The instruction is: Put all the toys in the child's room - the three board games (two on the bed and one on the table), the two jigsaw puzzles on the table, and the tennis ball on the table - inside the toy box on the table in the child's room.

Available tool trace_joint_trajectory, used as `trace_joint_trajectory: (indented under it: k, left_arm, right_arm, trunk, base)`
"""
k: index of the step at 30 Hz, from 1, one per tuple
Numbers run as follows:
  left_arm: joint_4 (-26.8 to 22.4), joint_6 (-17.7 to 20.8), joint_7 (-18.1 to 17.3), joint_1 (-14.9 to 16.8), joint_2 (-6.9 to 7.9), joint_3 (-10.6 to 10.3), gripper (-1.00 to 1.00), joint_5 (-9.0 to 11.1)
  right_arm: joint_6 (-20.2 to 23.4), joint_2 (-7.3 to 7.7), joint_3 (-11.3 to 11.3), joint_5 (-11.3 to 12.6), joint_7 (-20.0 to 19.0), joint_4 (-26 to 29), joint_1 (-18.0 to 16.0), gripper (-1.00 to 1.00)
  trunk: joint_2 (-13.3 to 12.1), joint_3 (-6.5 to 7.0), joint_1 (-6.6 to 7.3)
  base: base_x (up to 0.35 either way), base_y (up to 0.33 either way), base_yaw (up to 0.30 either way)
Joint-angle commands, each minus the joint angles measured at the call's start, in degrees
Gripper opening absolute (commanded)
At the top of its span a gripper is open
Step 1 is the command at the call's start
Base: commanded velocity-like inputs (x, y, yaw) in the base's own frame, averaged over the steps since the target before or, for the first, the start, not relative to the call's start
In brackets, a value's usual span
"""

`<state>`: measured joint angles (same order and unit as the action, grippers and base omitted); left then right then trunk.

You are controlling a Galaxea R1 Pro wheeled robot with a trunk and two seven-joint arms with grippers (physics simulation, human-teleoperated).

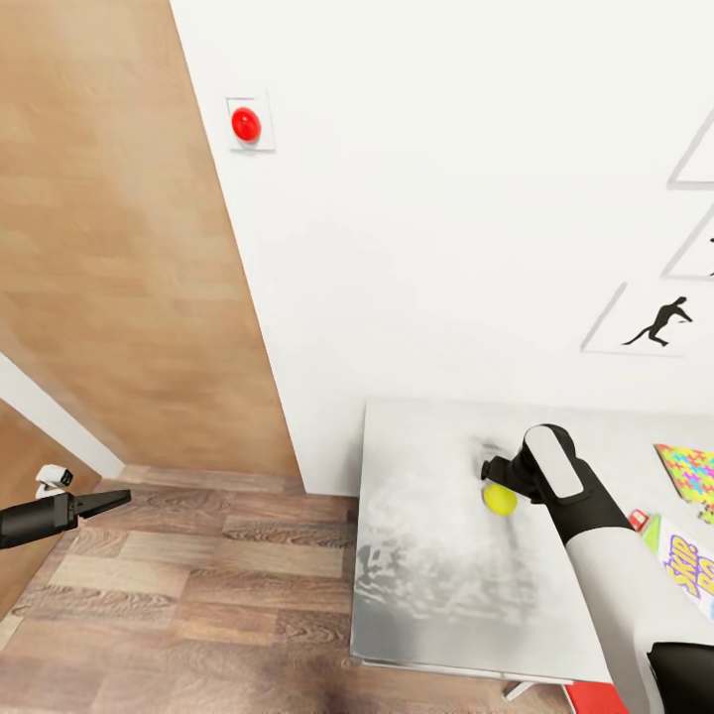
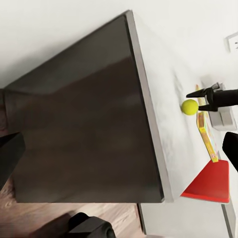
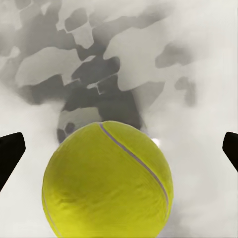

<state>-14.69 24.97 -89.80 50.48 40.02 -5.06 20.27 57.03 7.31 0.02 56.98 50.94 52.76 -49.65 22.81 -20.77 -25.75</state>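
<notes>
The yellow-green tennis ball [image 1: 499, 499] rests on the pale table [image 1: 426, 595] near its back left part. My right gripper [image 1: 495, 478] is open, its dark fingers on either side of the ball [image 3: 106, 183]. From the left wrist view the ball [image 2: 189, 106] lies just in front of that gripper [image 2: 197, 100]. A multicolour jigsaw puzzle [image 1: 689, 466] and the SKIP-BO board game [image 1: 694, 570] lie at the table's right. A pale grey bin, apparently the toy box [image 2: 223, 118], is partly hidden behind the arm. My left gripper [image 1: 111, 501] hangs open over the floor, holding nothing. The bed is out of view.
The table's dark end panel [image 2: 74, 139] faces my left arm. A wood-panelled surface [image 1: 109, 248] stands at the left, with plank floor [image 1: 198, 585] below. The white wall carries a red button [image 1: 246, 124] and silhouette prints [image 1: 659, 322]. A red object [image 2: 210, 181] sits by the table's near side.
</notes>
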Motion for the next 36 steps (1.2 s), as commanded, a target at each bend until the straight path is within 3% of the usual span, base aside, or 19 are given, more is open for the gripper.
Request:
trace_joint_trajectory:
  k: [1,25,26,36]
  left_arm:
    - [0.01,0.61,-0.20,0.06,0.06,-0.48,1.00,0.38]
    - [0.01,0.61,-0.20,0.06,0.14,-0.48,1.00,0.40]
    - [0.01,0.61,-0.20,0.06,0.14,-0.48,1.00,0.39]
    - [0.01,0.61,-0.20,0.06,0.15,-0.48,1.00,0.38]
  right_arm:
    - [0.27,0.02,0.00,0.55,0.58,0.06,-0.02,1.00]
    - [0.53,-0.11,0.16,0.65,0.74,0.06,0.08,1.00]
    - [0.53,-0.11,0.16,0.65,0.74,0.06,0.08,-1.00]
    - [0.53,-0.13,0.16,0.65,0.67,0.06,0.08,-1.00]
  trunk:
    - [0.11,-0.14,-0.03]
    - [0.11,-0.25,-0.03]
    - [0.11,-0.25,-0.03]
    - [0.11,-0.25,-0.03]
  base:
    - [0.000,0.000,0.000]
    - [-0.030,0.000,0.000]
    - [-0.002,0.000,0.000]
    - [0.000,0.000,0.000]
